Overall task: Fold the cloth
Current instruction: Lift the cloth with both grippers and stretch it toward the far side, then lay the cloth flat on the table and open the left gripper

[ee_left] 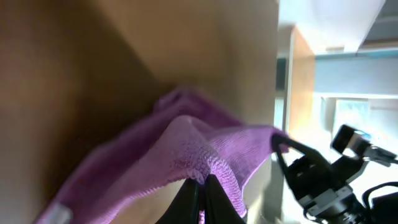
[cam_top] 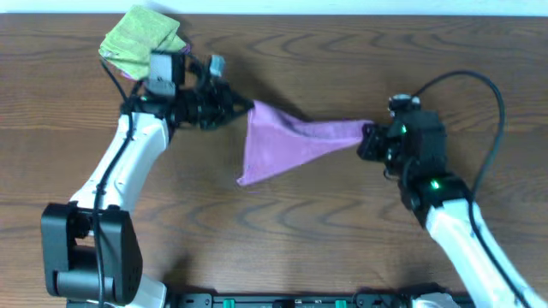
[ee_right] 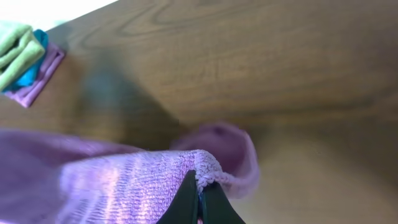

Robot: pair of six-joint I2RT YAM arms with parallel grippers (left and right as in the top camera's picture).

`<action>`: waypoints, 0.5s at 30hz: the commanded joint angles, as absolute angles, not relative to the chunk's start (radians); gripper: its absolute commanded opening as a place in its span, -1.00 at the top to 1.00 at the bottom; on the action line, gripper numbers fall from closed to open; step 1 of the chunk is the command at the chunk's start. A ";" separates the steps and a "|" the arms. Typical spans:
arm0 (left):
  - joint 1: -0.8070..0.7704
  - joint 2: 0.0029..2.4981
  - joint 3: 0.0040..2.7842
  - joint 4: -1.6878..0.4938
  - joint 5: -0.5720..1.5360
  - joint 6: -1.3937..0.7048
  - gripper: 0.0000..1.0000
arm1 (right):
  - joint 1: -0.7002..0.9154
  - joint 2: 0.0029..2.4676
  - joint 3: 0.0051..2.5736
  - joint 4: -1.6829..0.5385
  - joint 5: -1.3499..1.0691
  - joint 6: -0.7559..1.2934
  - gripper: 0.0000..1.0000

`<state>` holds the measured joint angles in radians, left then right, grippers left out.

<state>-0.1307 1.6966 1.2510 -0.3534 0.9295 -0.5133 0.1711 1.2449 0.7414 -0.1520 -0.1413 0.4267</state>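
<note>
A purple cloth [cam_top: 278, 139] hangs stretched between my two grippers above the middle of the wooden table, its lower corner drooping toward the table. My left gripper [cam_top: 245, 109] is shut on the cloth's left corner; in the left wrist view the closed fingers [ee_left: 203, 186] pinch the purple fabric [ee_left: 186, 143]. My right gripper [cam_top: 368, 134] is shut on the right corner; in the right wrist view the fingers [ee_right: 199, 186] clamp the cloth's hem [ee_right: 124, 180].
A stack of folded cloths with a green one on top [cam_top: 139, 38] lies at the table's back left, also in the right wrist view [ee_right: 22, 59]. The right arm shows in the left wrist view [ee_left: 329, 180].
</note>
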 commanded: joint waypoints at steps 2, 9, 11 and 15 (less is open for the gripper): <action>-0.129 1.700 1.332 -0.296 0.796 -0.557 0.88 | 0.164 1.380 0.899 -0.111 -0.135 0.396 0.97; -0.091 1.732 1.339 -0.093 0.779 -0.638 0.88 | 0.164 1.564 1.182 -0.112 -0.134 0.341 0.97; -0.071 1.738 1.339 -0.073 0.795 -0.644 0.88 | 0.164 1.577 1.227 -0.119 -0.133 0.323 0.97; -0.032 1.738 1.343 -0.070 0.847 -0.643 0.88 | 0.164 1.578 1.264 -0.163 -0.131 0.289 0.97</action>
<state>-0.0563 1.7306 1.3193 -0.0769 0.8085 -0.6327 0.1711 1.5742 1.2366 -0.1478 -0.1398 0.3325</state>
